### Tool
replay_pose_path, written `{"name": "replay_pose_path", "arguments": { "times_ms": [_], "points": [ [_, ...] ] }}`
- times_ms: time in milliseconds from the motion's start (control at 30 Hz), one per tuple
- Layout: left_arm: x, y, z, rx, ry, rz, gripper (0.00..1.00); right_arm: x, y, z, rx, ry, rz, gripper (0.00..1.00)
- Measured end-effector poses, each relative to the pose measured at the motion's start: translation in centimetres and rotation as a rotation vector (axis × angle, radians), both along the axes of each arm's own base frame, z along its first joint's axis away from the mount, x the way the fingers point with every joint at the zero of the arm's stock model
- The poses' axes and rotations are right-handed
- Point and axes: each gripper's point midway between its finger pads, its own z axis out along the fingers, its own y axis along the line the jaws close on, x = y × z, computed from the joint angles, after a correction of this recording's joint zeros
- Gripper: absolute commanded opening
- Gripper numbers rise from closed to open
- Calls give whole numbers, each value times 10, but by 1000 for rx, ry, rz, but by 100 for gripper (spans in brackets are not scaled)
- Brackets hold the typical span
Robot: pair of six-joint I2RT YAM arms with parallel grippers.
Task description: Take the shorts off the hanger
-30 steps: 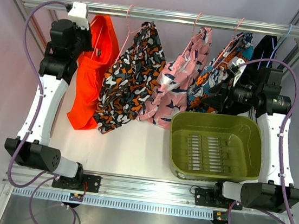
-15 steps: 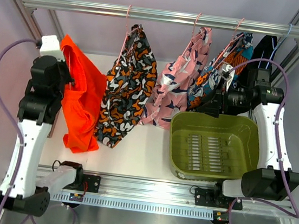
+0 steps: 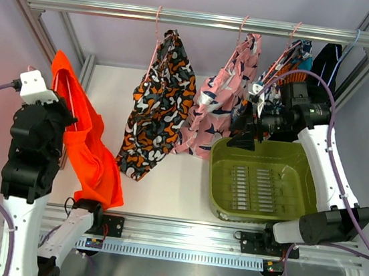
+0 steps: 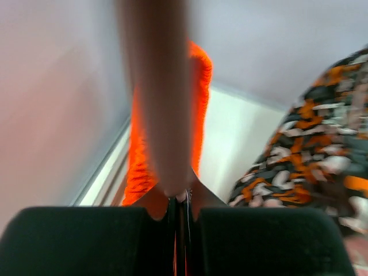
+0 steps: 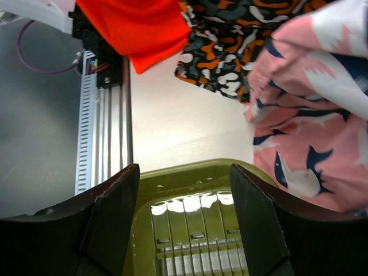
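left gripper (image 4: 179, 202) clenched, fingertips pinching the thin pink hanger of the plain bright orange fabric shorts (image 3: 85, 153). the cloth runs on past the tips and drapes below the wrist, well apart from the aluminium rail (image 3: 205, 21). a blurred pale bar rises from the tips in the wrist view, it is the hanger. orange-black-white camouflage shorts (image 3: 158, 108) hang off to one side of those fingers, apart from them.

right gripper (image 5: 184, 172) released, jaws wide with nothing between the fingers. olive-green plastic basin (image 3: 312, 194) sits directly under them. pink shorts with navy-white print (image 5: 322, 103) are just beyond one finger, no contact visible. teal-orange-navy print shorts (image 3: 291, 60) hang behind the wrist, plain black shorts (image 3: 329, 58) beside them, all on the rail.
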Motion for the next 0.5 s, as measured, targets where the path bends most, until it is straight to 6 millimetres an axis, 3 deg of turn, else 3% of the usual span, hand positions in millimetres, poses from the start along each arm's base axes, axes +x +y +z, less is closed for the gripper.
{"name": "replay_pose_path", "arguments": {
  "times_ms": [133,333,500],
  "points": [
    [-1,-30,24,0,-127,-186,0,-11,15,-3,-3,2,67,72],
    [-4,-82,62,2,-244,-485,0,-8,18,-3,-3,4,75,73],
    [-16,-106,95,17,-326,-627,0,-7,19,2,5,-12,78,73]
  ]
}}
